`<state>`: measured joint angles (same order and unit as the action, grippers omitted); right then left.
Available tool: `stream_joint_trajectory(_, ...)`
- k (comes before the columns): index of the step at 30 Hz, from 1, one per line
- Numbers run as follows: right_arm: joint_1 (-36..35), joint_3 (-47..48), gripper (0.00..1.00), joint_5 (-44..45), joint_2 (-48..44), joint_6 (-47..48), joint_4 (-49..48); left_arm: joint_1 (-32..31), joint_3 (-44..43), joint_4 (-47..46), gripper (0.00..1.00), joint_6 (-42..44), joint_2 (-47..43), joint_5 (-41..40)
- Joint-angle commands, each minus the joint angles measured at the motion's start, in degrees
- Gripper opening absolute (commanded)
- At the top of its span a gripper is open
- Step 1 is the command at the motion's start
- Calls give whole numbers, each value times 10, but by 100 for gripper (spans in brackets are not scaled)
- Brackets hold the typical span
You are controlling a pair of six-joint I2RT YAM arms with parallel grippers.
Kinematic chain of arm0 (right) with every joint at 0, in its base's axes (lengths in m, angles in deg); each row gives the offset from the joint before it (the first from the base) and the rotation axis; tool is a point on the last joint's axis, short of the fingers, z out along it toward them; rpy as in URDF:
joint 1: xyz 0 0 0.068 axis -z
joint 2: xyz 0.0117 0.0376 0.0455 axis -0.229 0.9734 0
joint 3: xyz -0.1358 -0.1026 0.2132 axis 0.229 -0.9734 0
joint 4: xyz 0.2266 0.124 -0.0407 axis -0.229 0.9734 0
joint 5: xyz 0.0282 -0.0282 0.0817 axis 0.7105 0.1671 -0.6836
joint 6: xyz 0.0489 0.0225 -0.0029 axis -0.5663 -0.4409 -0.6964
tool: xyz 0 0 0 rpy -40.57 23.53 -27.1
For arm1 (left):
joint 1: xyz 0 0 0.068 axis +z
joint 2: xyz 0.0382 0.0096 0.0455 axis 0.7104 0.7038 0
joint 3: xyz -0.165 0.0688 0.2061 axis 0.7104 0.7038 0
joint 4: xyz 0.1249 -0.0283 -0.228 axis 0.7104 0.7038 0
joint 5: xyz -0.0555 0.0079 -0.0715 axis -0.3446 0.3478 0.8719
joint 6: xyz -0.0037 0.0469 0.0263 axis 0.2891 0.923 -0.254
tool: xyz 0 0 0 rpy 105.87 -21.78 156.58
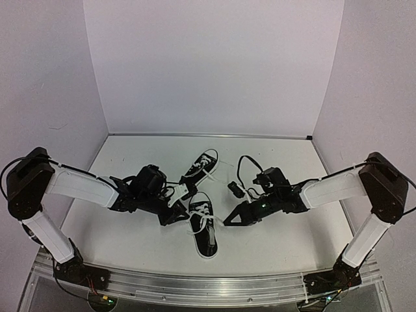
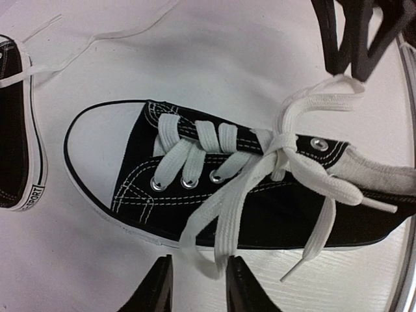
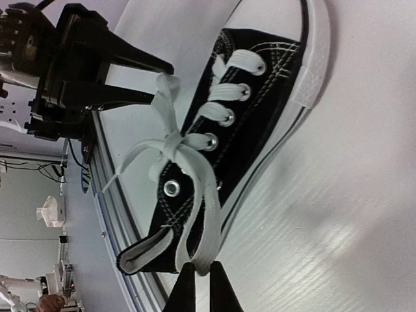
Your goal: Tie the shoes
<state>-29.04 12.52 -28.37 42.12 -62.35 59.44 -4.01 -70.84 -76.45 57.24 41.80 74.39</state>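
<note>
White laces (image 2: 195,140) on the near shoe (image 1: 205,235), mid-table, form a loose bow: right claw (image 3: 199,272) pinches one loop (image 3: 207,195), spread left claw (image 2: 199,263) should grip the other before both pull evenly.

Both arms are seen stretched low toward the middle, the left hand (image 1: 177,214) pointed to 3 o'clock with fingers parted, the right hand (image 1: 229,220) pointed to 9 o'clock, fingers pinched on a white lace (image 3: 207,207).
</note>
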Motion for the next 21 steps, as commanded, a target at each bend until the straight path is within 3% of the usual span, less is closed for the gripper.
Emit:
stream_joint_trajectory(1,-5,12,33,-39,-27,37,29,3,-2,24,37,-6,-72,-8)
stream_joint_trajectory(4,1,6,52,-28,-53,41,40,3,5,34,45,-13,-109,-14)
stream_joint_trajectory(6,16,7,55,-23,-65,45,46,3,7,38,48,-21,-128,-15)
stream_joint_trajectory(12,53,46,57,6,-53,58,51,-20,-15,35,49,-69,-132,8)
stream_joint_trajectory(21,59,120,50,31,63,94,63,-84,-127,118,50,-91,-16,-9)
